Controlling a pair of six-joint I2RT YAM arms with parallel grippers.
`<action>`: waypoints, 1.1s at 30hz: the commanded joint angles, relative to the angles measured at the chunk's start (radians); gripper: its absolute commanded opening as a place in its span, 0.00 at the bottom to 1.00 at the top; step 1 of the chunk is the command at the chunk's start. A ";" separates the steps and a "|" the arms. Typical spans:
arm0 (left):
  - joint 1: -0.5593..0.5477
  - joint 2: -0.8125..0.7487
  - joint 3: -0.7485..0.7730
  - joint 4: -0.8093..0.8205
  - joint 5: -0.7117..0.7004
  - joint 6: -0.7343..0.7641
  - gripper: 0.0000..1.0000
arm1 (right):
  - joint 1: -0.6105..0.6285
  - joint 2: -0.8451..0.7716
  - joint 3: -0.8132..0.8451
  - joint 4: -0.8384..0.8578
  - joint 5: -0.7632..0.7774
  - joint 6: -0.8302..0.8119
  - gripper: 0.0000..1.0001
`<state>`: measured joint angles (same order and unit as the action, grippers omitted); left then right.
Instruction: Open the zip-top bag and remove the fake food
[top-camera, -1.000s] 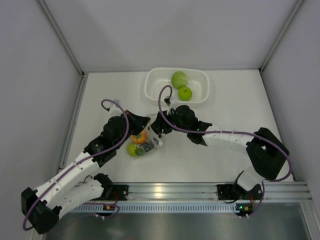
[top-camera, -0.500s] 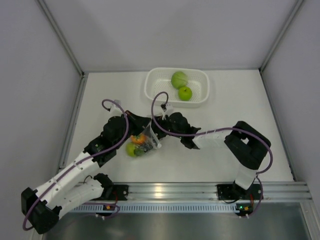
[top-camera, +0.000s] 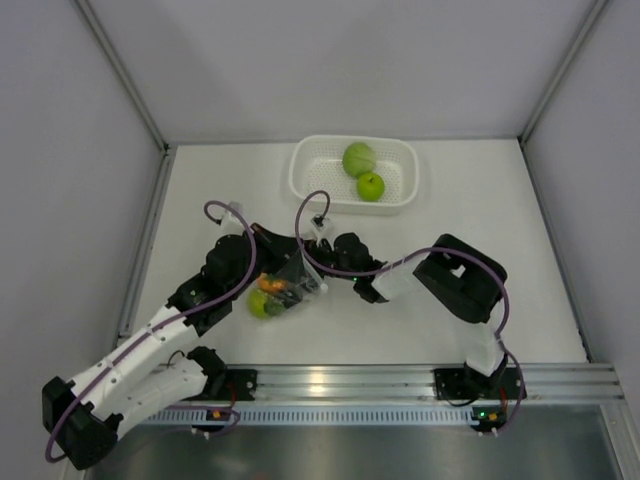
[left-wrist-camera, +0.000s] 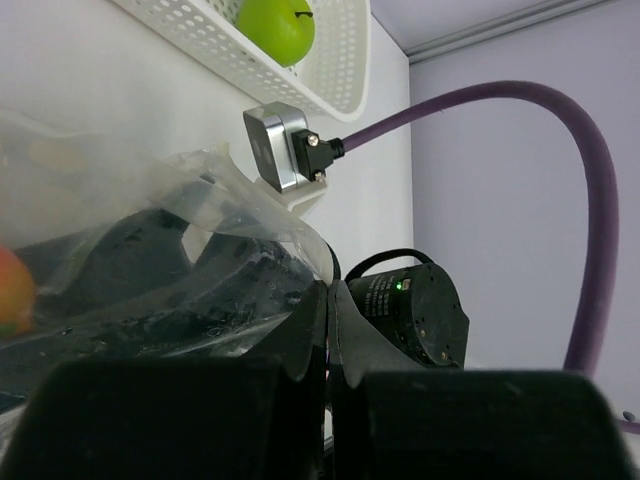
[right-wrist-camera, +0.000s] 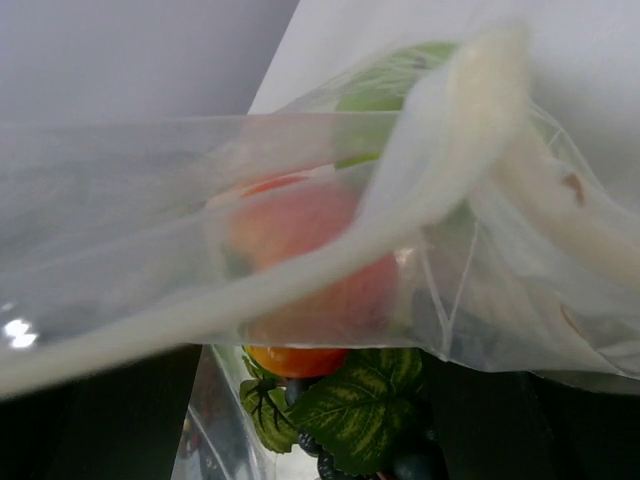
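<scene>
From above, the zip-top bag (top-camera: 292, 288) lies left of centre with fake food (top-camera: 264, 302) inside. The left gripper (top-camera: 285, 258) and right gripper (top-camera: 314, 262) meet at its upper edge, below the white basket (top-camera: 300, 180). In the left wrist view, the left jaws are clenched on the bag's rim at lower centre. In the right wrist view, clear film over a red-yellow apple (right-wrist-camera: 300, 250) fills the frame, and the right jaws stand spread at the lower corners.

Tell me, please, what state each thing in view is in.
zip-top bag, held by one edge, mouth looks parted.
fake food, several pieces inside the bag.
left pincer, shut on the bag's edge.
right pincer, open at the bag's mouth.
white basket, upright, holding two green fruits.
</scene>
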<state>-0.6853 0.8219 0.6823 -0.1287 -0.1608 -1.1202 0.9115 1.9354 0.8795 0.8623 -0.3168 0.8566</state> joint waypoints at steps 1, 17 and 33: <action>0.001 -0.012 -0.024 0.081 0.021 -0.026 0.00 | 0.026 0.054 0.053 0.133 -0.036 0.050 0.84; 0.001 -0.017 -0.061 0.118 0.038 -0.027 0.00 | 0.043 0.085 0.038 -0.018 0.280 0.044 0.72; 0.000 -0.014 -0.044 0.120 0.036 -0.024 0.00 | 0.024 -0.151 -0.123 0.008 0.334 -0.048 0.75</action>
<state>-0.6834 0.7959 0.6167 -0.0868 -0.1440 -1.1435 0.9394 1.8214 0.7708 0.7471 0.0795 0.8429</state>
